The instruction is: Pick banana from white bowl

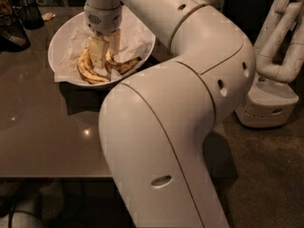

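Note:
The white bowl (61, 42) stands on the table at the top left, lined with crumpled white paper. Two bananas lie in its near part. The brown-blotched banana (126, 65) with a dark tip lies to the right. A longer yellow banana (85, 71) curves along the left. My gripper (105, 63) reaches straight down into the bowl between the two bananas, touching or nearly touching them. It hides their inner ends.
My large white arm (190, 80) fills the middle and right of the view and hides the table's right part. Dark mesh cups (29, 12) stand at the far left behind the bowl. Another white robot base (270, 103) stands on the floor to the right.

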`<state>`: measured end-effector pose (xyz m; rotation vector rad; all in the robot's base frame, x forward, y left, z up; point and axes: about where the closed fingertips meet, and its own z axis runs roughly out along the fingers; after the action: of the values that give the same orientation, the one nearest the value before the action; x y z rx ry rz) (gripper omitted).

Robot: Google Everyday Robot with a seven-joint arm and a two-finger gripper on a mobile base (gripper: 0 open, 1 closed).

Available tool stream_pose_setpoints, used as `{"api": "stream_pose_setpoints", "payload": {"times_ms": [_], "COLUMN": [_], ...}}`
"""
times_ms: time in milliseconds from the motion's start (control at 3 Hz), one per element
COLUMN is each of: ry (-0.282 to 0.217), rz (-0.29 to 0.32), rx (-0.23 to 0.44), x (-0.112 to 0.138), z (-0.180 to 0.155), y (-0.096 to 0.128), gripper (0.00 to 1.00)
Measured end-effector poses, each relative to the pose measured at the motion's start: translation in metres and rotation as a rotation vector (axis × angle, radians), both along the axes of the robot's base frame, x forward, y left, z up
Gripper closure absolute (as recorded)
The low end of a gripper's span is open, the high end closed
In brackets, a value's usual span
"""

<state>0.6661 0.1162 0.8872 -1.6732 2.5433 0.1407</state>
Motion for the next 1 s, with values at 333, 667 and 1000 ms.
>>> {"api": "stream_pose_setpoints", "payload": {"times_ms": [333,667,1000], "ry": [0.009,0.018,0.029], "rz": [-0.008,-0.021,-0.033], "rx": [-0.006,-0.011,-0.012], "x": [0.003,0.006,0.008], "z": [-0.006,-0.012,-0.017], "y": [-0.002,-0.006,-0.011], "gripper": [0.45,0.46,0.46]}}
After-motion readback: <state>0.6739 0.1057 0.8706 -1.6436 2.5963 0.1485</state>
